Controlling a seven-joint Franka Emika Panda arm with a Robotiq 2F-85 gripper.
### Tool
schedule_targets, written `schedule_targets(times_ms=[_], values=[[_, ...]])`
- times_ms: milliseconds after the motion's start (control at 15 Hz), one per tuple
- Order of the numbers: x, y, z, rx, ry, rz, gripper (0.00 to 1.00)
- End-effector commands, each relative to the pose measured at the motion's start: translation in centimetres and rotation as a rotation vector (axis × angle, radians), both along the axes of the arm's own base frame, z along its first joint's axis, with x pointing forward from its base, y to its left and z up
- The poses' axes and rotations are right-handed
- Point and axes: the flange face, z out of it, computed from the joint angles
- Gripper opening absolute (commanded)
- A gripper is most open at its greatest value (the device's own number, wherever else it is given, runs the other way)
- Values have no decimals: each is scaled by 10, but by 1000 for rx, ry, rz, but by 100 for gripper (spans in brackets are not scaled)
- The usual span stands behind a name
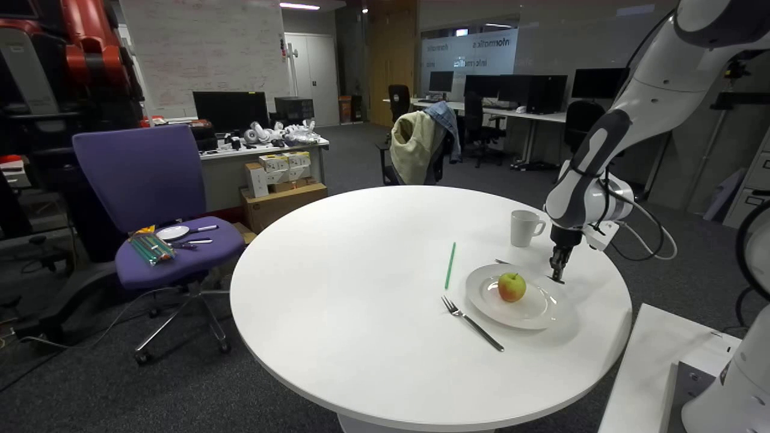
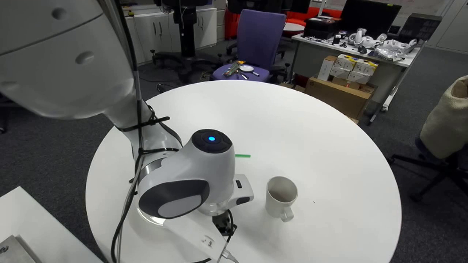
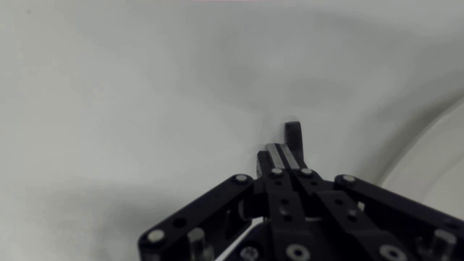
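My gripper point(image 1: 557, 277) is low over the white table, beside the far right rim of a white plate point(image 1: 529, 313). In the wrist view its fingers point(image 3: 278, 145) are together. A dark cutlery handle point(image 3: 293, 134) on the table sticks out past the right finger; it seems to lie under or beside the fingertips, not between them. The plate's rim point(image 3: 442, 145) shows at the right there. A red and yellow-green apple point(image 1: 512, 287) sits on the plate. A thin metal tip point(image 1: 502, 261) shows behind the plate. In an exterior view the arm hides the apple and most of the plate.
A white mug point(image 1: 523, 228) stands behind the plate, close to the arm; it also shows in an exterior view point(image 2: 280, 197). A fork point(image 1: 472, 323) lies at the plate's near left. A green stick point(image 1: 450, 266) lies further left. A purple chair point(image 1: 174, 240) stands beyond the table.
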Motion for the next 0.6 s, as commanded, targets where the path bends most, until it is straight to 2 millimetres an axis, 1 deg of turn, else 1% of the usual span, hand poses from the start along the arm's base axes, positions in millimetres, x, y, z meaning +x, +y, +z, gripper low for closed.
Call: schedule_targets(times_ms=[0, 333, 533], values=[[-12, 10, -12, 52, 39, 8, 0], [-12, 10, -11, 57, 38, 9, 0], [-13, 14, -9, 70, 35, 41, 0]])
